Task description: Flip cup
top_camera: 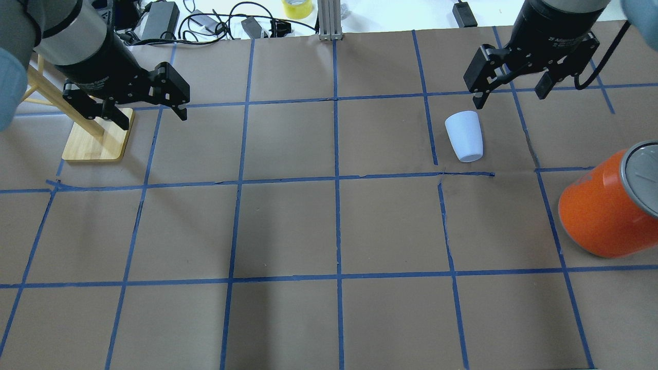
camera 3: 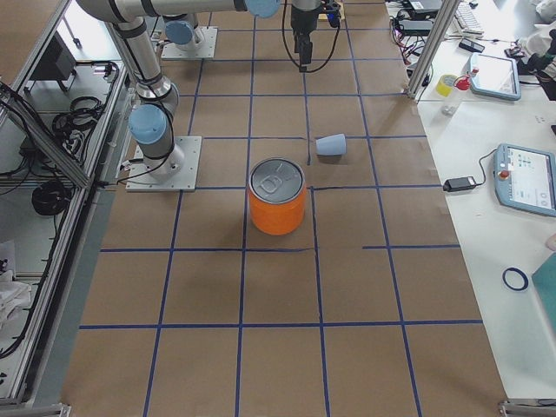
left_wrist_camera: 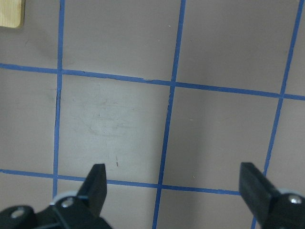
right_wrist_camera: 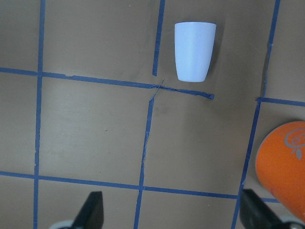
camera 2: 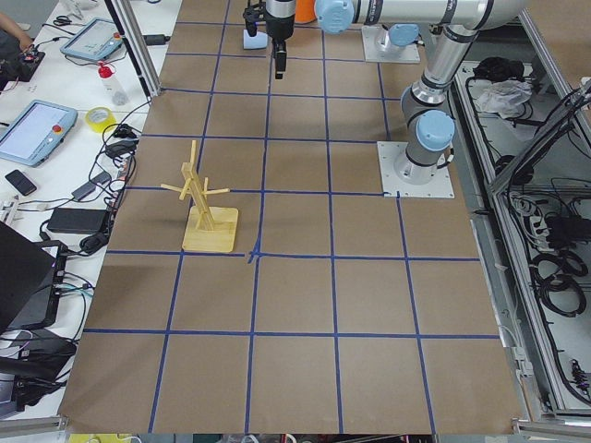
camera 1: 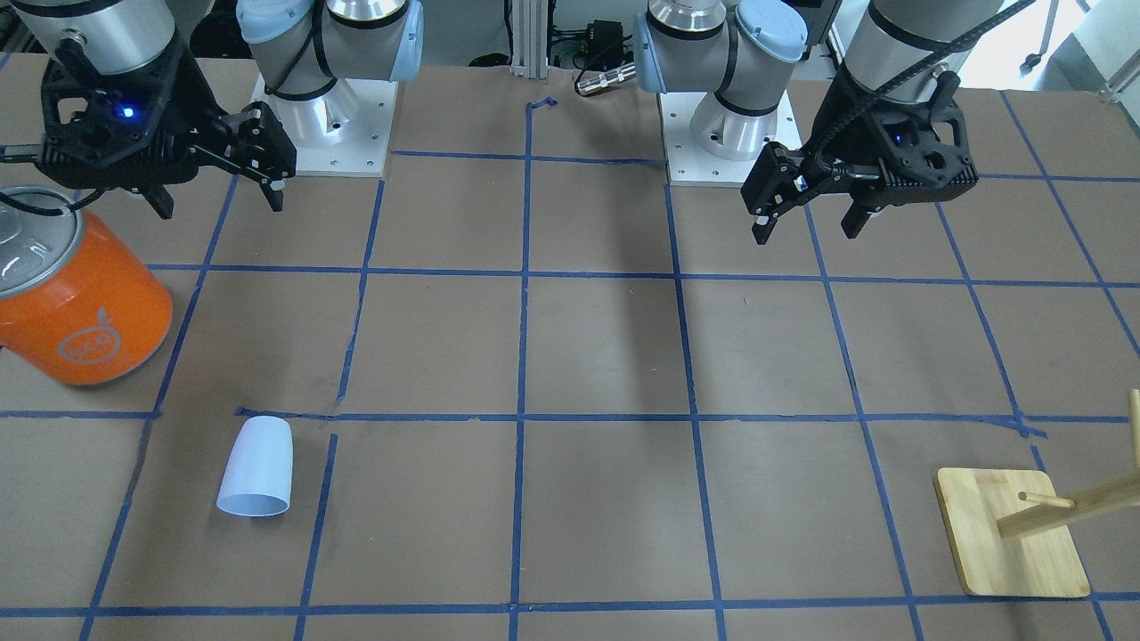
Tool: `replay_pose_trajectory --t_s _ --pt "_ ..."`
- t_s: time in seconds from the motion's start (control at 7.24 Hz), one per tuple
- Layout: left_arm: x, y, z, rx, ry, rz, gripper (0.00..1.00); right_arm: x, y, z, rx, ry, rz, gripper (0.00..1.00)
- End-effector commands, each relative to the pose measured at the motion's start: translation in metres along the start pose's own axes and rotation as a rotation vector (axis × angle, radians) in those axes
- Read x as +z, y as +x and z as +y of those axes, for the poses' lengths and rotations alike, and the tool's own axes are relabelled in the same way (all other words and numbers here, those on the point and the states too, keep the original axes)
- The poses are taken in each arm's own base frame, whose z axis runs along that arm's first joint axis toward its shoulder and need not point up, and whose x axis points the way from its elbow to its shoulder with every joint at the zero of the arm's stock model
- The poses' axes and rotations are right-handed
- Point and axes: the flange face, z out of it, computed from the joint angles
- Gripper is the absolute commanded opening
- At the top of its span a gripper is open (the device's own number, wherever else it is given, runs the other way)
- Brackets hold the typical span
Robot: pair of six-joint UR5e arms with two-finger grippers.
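The cup [camera 1: 256, 467] is a small pale blue-white tumbler lying on its side on the brown table, with its rim pointing away from the robot. It also shows in the overhead view [top_camera: 464, 136], the right side view [camera 3: 331, 145] and the right wrist view [right_wrist_camera: 194, 51]. My right gripper [top_camera: 509, 97] hangs open and empty well above the table, apart from the cup; its fingertips [right_wrist_camera: 95, 205] frame the bottom of the wrist view. My left gripper [top_camera: 153, 118] is open and empty over the other end of the table [left_wrist_camera: 174, 181].
A large orange can [top_camera: 606, 210] with a silver top [camera 1: 80, 294] stands on the robot's right, nearer the robot than the cup. A wooden peg rack [top_camera: 97, 144] on a flat base stands in front and to the left of the left gripper. Blue tape lines grid the table.
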Motion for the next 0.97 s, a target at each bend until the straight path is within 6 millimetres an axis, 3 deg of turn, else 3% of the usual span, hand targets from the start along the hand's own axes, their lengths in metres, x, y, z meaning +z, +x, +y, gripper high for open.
replay_pose_trajectory --t_s 0.0,0.83 --pt "0.002 -0.001 -0.002 -0.003 -0.003 -0.001 1.0 0.0 0.001 0.0 0.001 0.001 0.005 1.0" --pt "0.003 -0.002 -0.003 -0.012 -0.005 -0.011 1.0 -0.005 0.006 -0.011 0.013 0.08 0.003 1.0"
